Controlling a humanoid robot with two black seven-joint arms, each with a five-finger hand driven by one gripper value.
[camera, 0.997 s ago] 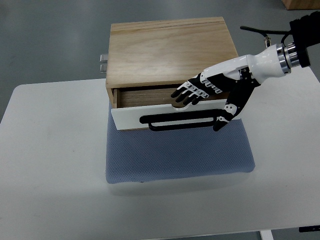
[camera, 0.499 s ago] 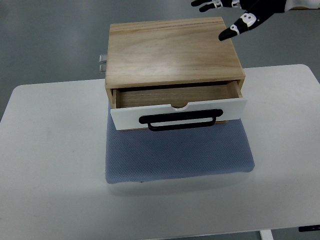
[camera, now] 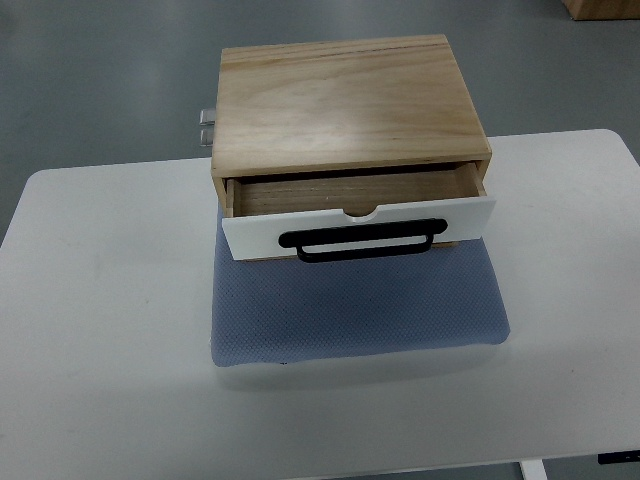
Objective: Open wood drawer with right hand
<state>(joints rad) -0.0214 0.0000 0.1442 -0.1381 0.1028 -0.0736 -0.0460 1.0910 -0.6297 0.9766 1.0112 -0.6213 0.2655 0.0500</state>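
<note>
A light wooden drawer box (camera: 345, 100) stands at the back middle of the white table (camera: 100, 330). Its drawer (camera: 355, 195) is pulled out a short way, so a strip of the wooden inside shows. The drawer has a white front panel (camera: 250, 235) with a black bar handle (camera: 362, 240) across its middle. Neither robot hand appears in the top view, and nothing touches the drawer.
A blue-grey mat (camera: 355, 305) lies under the box and reaches toward the table's front. A small metal fitting (camera: 206, 127) sticks out at the box's back left. Grey floor surrounds the table, and a wooden corner (camera: 605, 8) shows at the top right.
The right hand, at the drawer front a second ago, lifted up and back past the box's far right corner and has left the view. The drawer stays slightly pulled out.
</note>
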